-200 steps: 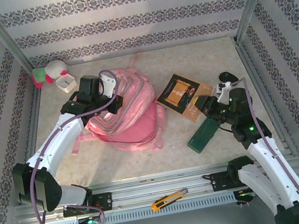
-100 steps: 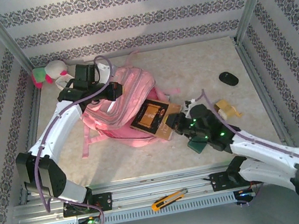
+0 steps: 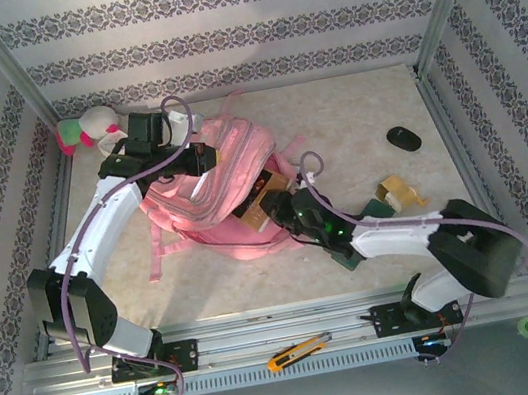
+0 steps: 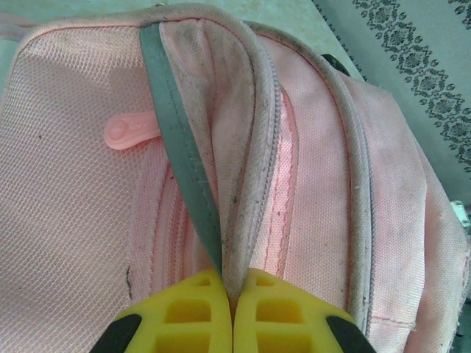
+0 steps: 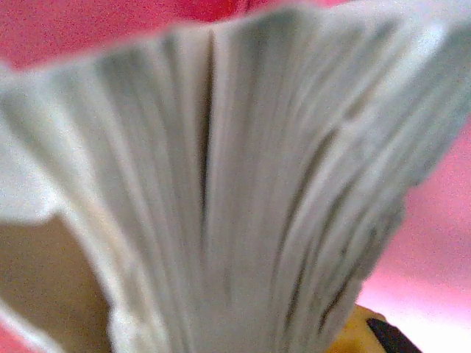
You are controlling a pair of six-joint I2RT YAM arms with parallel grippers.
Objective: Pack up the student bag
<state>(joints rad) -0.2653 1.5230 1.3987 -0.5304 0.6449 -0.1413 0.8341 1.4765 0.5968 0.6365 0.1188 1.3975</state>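
The student bag (image 3: 224, 169), big, soft and pink, lies left of the table's middle with its opening facing right. My left gripper (image 3: 193, 159) is shut on the bag's upper rim. In the left wrist view the yellow fingers (image 4: 184, 316) pinch the grey-green trim and zip piping (image 4: 235, 220). A brown-covered book (image 3: 260, 208) sticks partly into the bag's mouth, with my right gripper (image 3: 285, 212) shut on its near end. In the right wrist view the book's fanned page edges (image 5: 235, 191) stand close up against pink fabric (image 5: 110, 22).
A pink-and-white plush toy (image 3: 88, 128) sits in the back left corner. A black mouse (image 3: 403, 139) and a tan object (image 3: 397, 193) lie to the right. A dark green case (image 3: 352, 252) lies under the right arm. A yellow box cutter (image 3: 298, 352) rests on the front rail.
My right arm has swung left, carrying the book from the table's right side into the bag's mouth. My left gripper has pulled the bag's rim back and up.
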